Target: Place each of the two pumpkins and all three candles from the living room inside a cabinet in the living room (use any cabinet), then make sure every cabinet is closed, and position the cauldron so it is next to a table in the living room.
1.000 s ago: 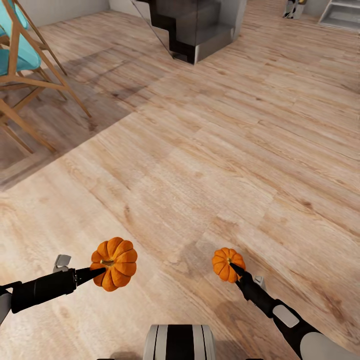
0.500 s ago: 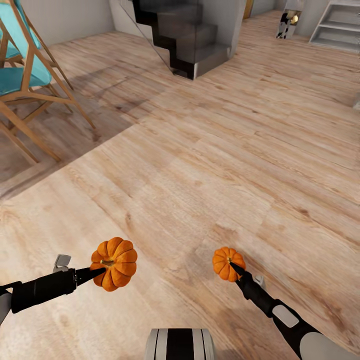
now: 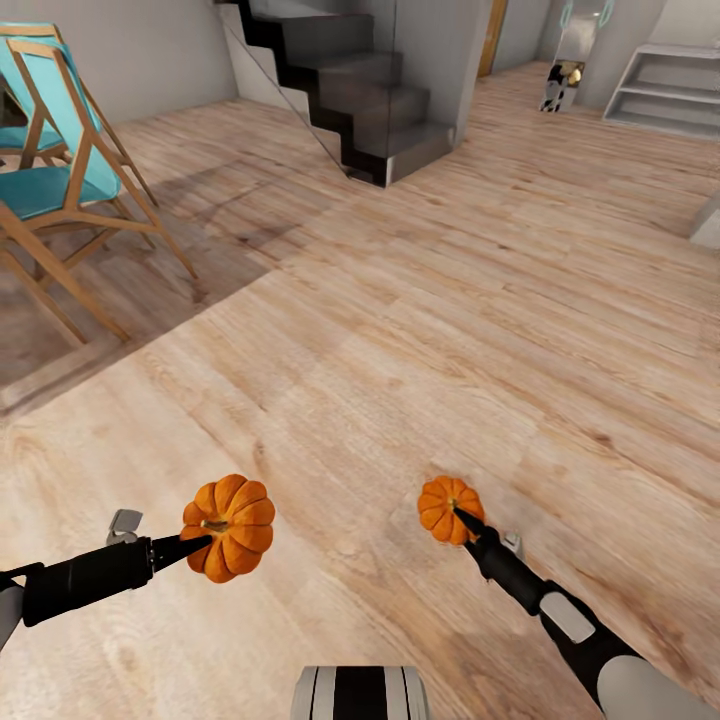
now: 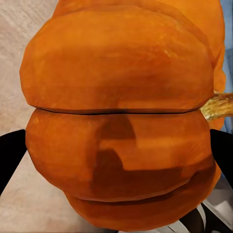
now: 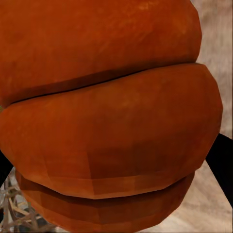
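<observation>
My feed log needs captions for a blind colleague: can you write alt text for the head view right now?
Two black robot arms each hold a small bright-orange ribbed pumpkin above a light wood plank floor: the left gripper on the left pumpkin, the right gripper on the right pumpkin. Farther off stand a teal-seated wooden chair, a dark staircase and a pale grey shelf unit.

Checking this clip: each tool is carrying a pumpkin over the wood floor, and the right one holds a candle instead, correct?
Not quite. The right tool holds a pumpkin, not a candle; the head view shows the orange ribbed shape, and the right wrist view confirms it. The left tool also carries a pumpkin over the wood floor.
</observation>
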